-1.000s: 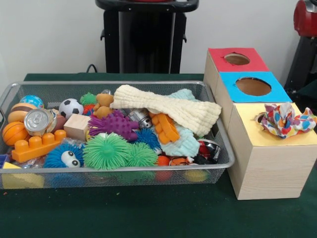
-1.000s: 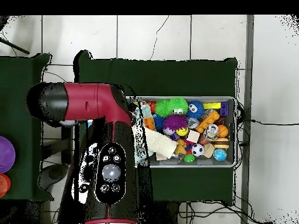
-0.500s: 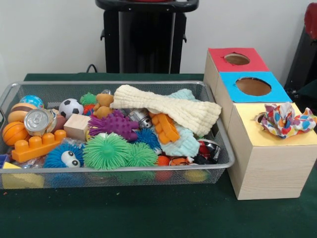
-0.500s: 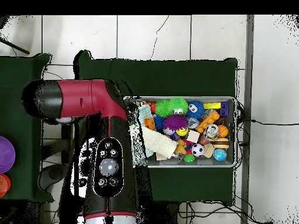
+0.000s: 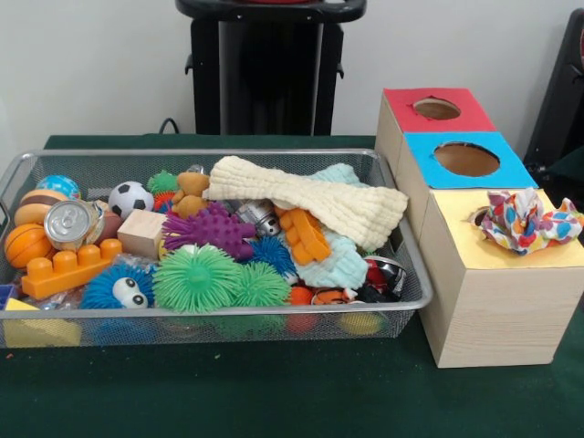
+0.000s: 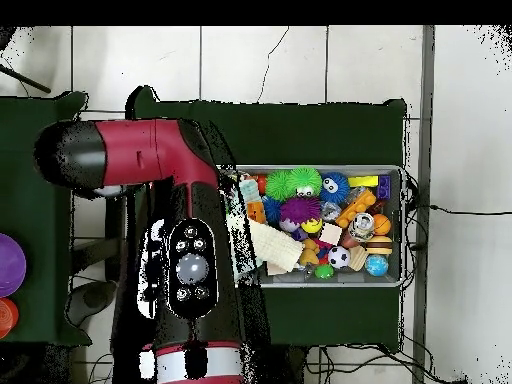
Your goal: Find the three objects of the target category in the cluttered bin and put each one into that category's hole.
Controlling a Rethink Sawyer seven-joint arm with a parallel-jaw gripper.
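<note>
Arm (image 6: 180, 250) is parked over the counter (image 5: 274, 392) at the end of the cluttered bin (image 5: 228, 157) where the boxes stand. The jaws show in neither view, so I can't tell if they're open or closed.

Yellow-faced box (image 5: 497, 310) stands just beside the bin's end. One knotted toy (image 5: 527, 219) sits on top of it, bunched over the hole (image 5: 478, 216) and not dropped through; only a sliver of the hole shows.

My read of the step: finish seating that toy. Press straight down through its middle, because a sideways nudge likely rolls it off the face. After that, dig under the cream cloth (image 5: 310, 196) in the bin; no other knotted toy is showing on the surface.

Views: the front view gives the boxes, hole and toy but only a bit of the arm. In the overhead view the arm covers all the boxes, and only the bin's contents are clear.
</note>
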